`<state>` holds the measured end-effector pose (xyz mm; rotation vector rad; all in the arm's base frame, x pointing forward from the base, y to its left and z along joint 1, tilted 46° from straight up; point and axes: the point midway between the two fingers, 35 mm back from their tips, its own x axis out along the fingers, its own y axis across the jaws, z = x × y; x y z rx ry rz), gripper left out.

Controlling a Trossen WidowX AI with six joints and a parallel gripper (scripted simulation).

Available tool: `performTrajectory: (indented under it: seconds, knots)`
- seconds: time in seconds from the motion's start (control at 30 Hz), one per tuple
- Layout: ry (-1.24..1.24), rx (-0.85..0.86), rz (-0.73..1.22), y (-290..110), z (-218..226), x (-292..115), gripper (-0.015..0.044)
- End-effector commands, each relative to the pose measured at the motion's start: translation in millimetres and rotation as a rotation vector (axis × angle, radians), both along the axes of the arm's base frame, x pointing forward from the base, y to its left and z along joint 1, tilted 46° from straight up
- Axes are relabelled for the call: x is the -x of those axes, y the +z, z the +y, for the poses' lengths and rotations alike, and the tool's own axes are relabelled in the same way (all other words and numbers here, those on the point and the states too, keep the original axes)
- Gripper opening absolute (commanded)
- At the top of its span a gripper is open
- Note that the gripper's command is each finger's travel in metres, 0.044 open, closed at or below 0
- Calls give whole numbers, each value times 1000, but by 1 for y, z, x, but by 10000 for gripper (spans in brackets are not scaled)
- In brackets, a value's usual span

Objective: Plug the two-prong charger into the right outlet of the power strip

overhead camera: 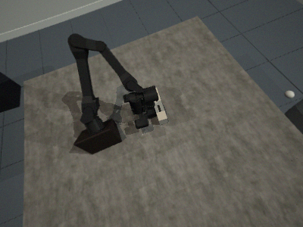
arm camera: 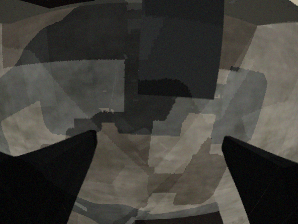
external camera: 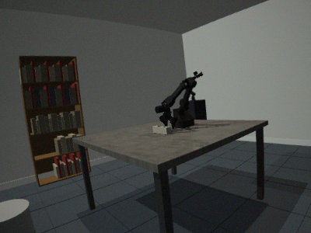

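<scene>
top view: the arm (overhead camera: 85, 79) rises from its dark base (overhead camera: 99, 137) on the grey table (overhead camera: 212, 159), folds at the elbow and reaches down over the cream power strip (overhead camera: 162, 110), which lies flat just beside the base. the gripper (overhead camera: 143, 120) hangs low over the strip's near side, hiding part of it; the charger cannot be made out from here.

exterior view: the wrist points steeply downward, the gripper (external camera: 167, 123) close above the power strip (external camera: 162, 130) near the table's far side. a bookshelf (external camera: 22, 116) stands against the back wall. whether the fingers touch the strip cannot be told at this size.

wrist view: two dark fingers frame the lower corners, spread wide with nothing between them. ahead, a dark upright block (arm camera: 178, 36) fills the upper middle; it may be the charger, but the blur makes that uncertain.

judged from the task, the charger should be a small, rigid, light plastic body, likely smooth-sided and prone to twist in a loose grip. the flat side faces, away from the prongs, look the safest hold, keeping both prongs square to the shutter.
</scene>
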<state>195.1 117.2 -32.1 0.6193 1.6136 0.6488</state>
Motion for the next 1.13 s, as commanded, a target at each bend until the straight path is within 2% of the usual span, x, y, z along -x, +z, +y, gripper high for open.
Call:
performTrajectory:
  seconds: [0.0, 0.37, 1.1]
  knots:
    - [-50, 2, -50, 8, -6, -5, 440]
    - [-423, 26, -411, 54, -56, -22, 440]
    - [-429, 27, -417, 54, -57, -22, 440]
